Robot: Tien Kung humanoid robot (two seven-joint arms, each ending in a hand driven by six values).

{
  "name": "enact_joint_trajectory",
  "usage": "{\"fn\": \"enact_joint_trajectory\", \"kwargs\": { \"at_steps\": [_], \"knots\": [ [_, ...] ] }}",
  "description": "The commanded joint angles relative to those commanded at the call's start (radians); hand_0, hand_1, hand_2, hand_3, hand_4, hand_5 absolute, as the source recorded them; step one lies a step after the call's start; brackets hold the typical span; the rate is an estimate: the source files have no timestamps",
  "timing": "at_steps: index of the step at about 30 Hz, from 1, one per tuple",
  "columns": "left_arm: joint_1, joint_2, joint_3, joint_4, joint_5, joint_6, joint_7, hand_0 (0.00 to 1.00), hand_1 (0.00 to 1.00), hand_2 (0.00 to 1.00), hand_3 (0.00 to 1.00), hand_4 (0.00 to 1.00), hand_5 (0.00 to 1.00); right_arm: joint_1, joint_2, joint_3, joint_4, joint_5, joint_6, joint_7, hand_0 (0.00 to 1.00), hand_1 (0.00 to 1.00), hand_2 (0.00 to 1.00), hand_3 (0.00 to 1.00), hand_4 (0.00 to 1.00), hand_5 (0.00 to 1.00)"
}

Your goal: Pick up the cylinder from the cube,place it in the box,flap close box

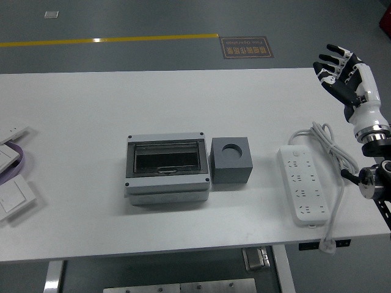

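A white bench (91,116) is seen from above, with a grey box (167,170) set near its middle; the box's tinted flap lies flat over the opening, and what is inside cannot be made out through it. Just beside the box, on its right and touching or nearly touching it, a dark grey cube (231,160) is placed, with a round socket in its top face; the cylinder cannot be told apart in this socket, which shows only as a dark ring. Further to the right, well apart from the cube, a white power strip (302,190) is laid lengthwise, its white cable (333,149) looped behind it and trailing over the bench's near edge. At the left edge of the bench, white wall switches (13,196) are partly in view. The right hand (342,76) is held raised above the far right corner of the bench, its fingers (333,60) spread and extended, with nothing held in it. The hand is well apart from both cube and box.
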Motion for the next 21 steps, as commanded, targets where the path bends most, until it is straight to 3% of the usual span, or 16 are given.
{"fn": "enact_joint_trajectory", "kwargs": {
  "at_steps": [21],
  "knots": [
    [0.001, 0.0, 0.005, 0.001, -0.003, -0.001, 0.0, 0.597, 0.512, 0.562, 0.618, 0.705, 0.197, 0.013, 0.004, -0.015, -0.007, 0.014, -0.005, 0.015, 0.698, 0.679, 0.692, 0.705, 0.77, 0.216]
  ]
}}
